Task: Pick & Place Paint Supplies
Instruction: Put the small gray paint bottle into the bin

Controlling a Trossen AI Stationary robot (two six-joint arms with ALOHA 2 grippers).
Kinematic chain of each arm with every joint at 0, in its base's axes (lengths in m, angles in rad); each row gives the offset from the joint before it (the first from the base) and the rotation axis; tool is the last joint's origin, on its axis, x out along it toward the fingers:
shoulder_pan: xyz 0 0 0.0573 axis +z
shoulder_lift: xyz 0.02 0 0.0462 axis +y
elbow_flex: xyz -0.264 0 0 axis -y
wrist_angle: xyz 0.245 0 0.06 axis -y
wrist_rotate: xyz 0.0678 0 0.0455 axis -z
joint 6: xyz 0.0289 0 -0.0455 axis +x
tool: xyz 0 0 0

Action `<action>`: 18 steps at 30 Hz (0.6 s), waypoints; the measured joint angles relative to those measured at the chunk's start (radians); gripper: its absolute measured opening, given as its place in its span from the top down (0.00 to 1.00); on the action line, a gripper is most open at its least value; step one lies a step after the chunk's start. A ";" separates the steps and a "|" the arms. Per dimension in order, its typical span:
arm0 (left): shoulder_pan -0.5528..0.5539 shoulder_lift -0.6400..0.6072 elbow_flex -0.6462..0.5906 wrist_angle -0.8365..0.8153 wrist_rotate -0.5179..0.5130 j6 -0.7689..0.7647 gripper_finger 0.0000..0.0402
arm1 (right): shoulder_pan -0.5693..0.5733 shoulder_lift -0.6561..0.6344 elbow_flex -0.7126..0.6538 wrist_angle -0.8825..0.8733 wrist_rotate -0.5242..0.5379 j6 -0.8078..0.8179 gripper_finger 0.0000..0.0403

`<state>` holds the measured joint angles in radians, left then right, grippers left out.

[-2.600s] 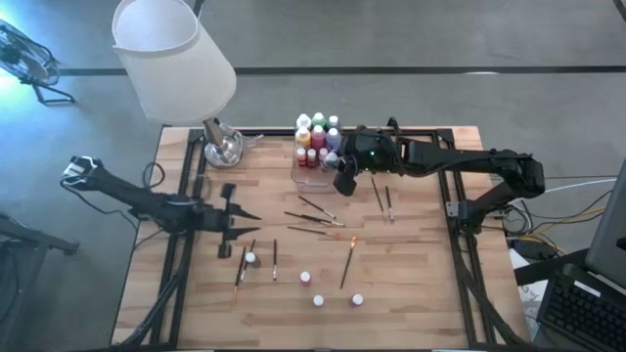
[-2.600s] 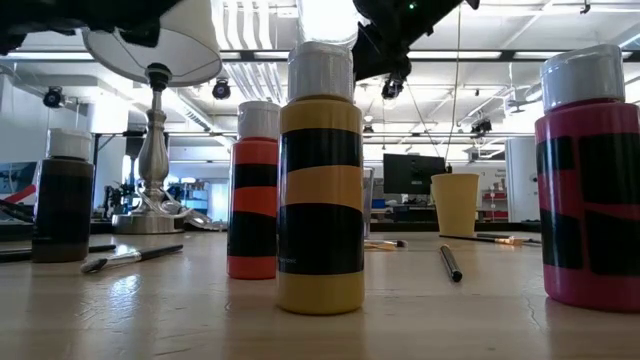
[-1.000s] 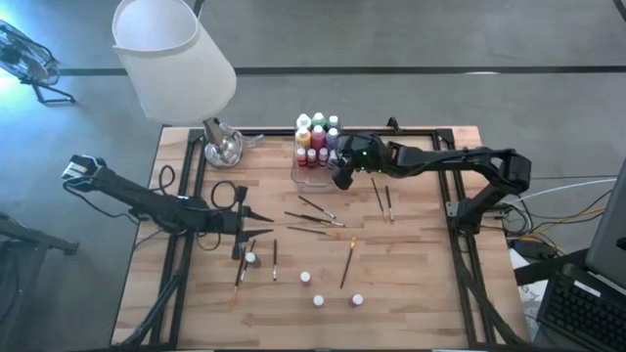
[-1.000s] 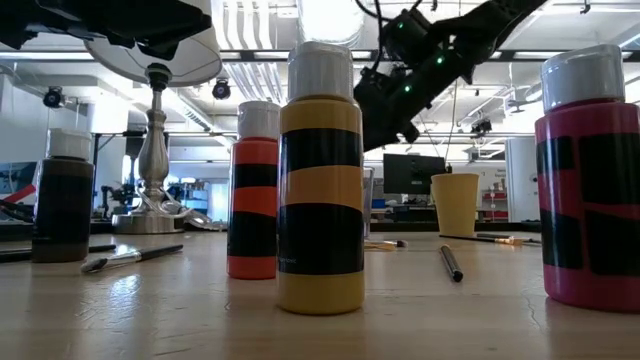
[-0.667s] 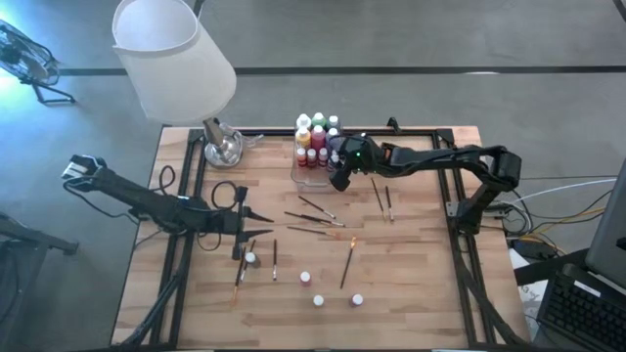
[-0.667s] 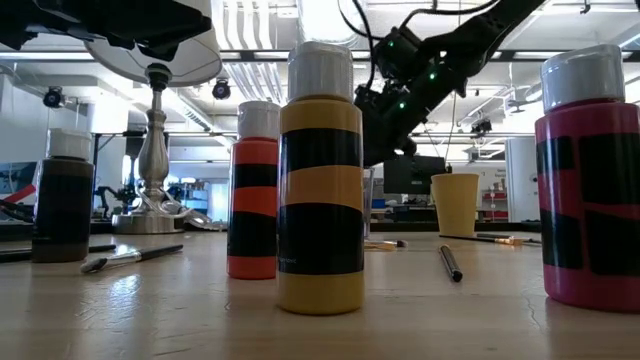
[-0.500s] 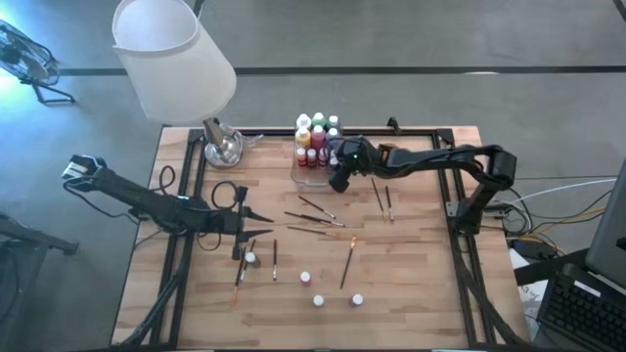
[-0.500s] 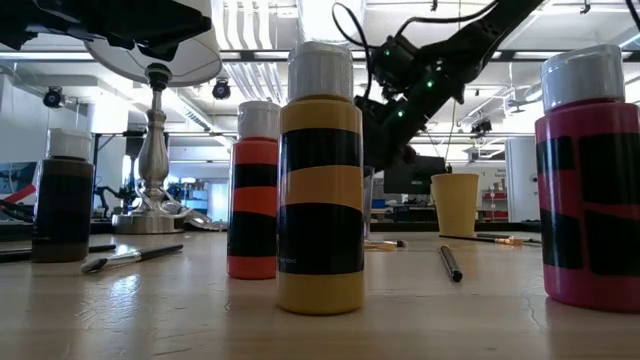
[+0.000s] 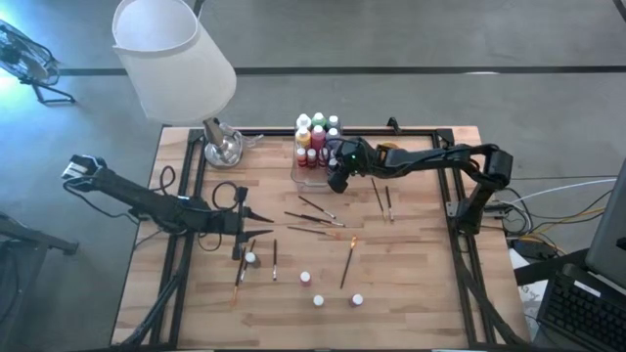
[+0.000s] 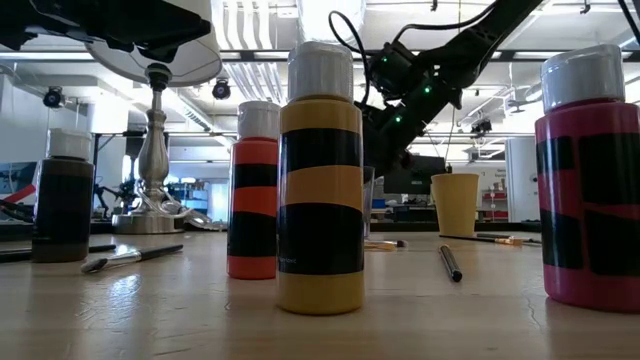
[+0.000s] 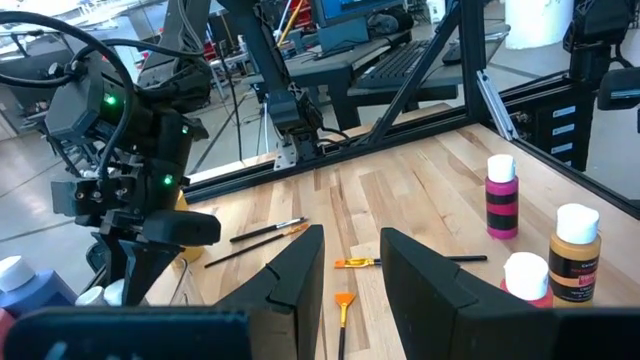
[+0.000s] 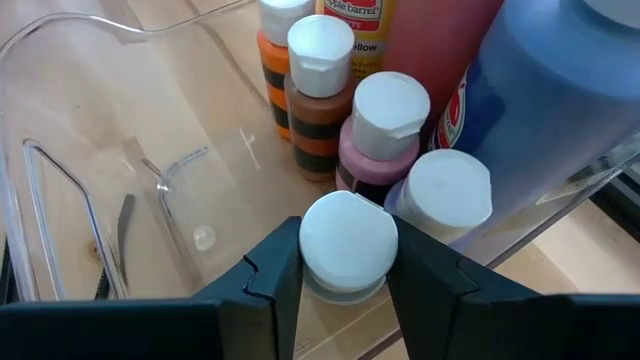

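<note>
Gripping a small white-capped paint bottle (image 12: 348, 245) between its fingers, the right gripper (image 9: 338, 179) hangs over the near edge of the clear plastic box (image 9: 311, 172) at the far middle of the worktop (image 9: 411, 284). In the right wrist view the bottle's cap sits squarely between the two dark fingers (image 12: 275, 268), and just past it inside the box stand more bottles: a pink one (image 12: 385, 135), an orange-and-brown one (image 12: 316, 95) and a white-capped one (image 12: 446, 200) beside larger red and blue containers. Whether the held bottle touches the box floor is hard to judge from here.

The left gripper (image 9: 246, 226) hovers over the left part of the worktop, its jaws parted and empty, as the left wrist view (image 11: 350, 275) shows with bare wood between the fingers. Just beside it on the near side lie a white-capped bottle (image 9: 250, 258) and thin paintbrushes (image 9: 274, 259). More brushes (image 9: 315, 216) lie scattered across the middle, two (image 9: 382, 198) lie near the right arm, and one long brush (image 9: 347, 262) lies angled toward the near side. Three more capped bottles (image 9: 319, 300) stand along the near edge; in the low view they appear as a yellow bottle (image 10: 321, 180), an orange one (image 10: 254, 190) and a pink one (image 10: 592, 180). A lamp (image 9: 174, 59) stands at the far left corner.
</note>
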<state>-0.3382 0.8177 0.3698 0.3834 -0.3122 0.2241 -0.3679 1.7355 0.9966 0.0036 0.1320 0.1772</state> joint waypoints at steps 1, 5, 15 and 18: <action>0.000 0.000 0.000 0.000 0.000 0.000 0.73 | 0.000 0.000 0.000 -0.001 -0.002 0.000 0.71; 0.000 0.000 0.000 -0.001 0.000 0.000 0.73 | 0.000 0.000 0.000 -0.015 -0.007 0.007 0.69; 0.000 0.000 0.000 -0.003 0.000 0.000 0.73 | 0.000 0.000 0.000 -0.023 -0.028 0.008 0.68; 0.000 0.000 0.000 -0.003 0.000 0.000 0.73 | 0.000 0.000 0.000 -0.024 -0.028 0.008 0.65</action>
<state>-0.3382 0.8177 0.3698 0.3809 -0.3123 0.2241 -0.3683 1.7355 0.9966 -0.0200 0.1043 0.1848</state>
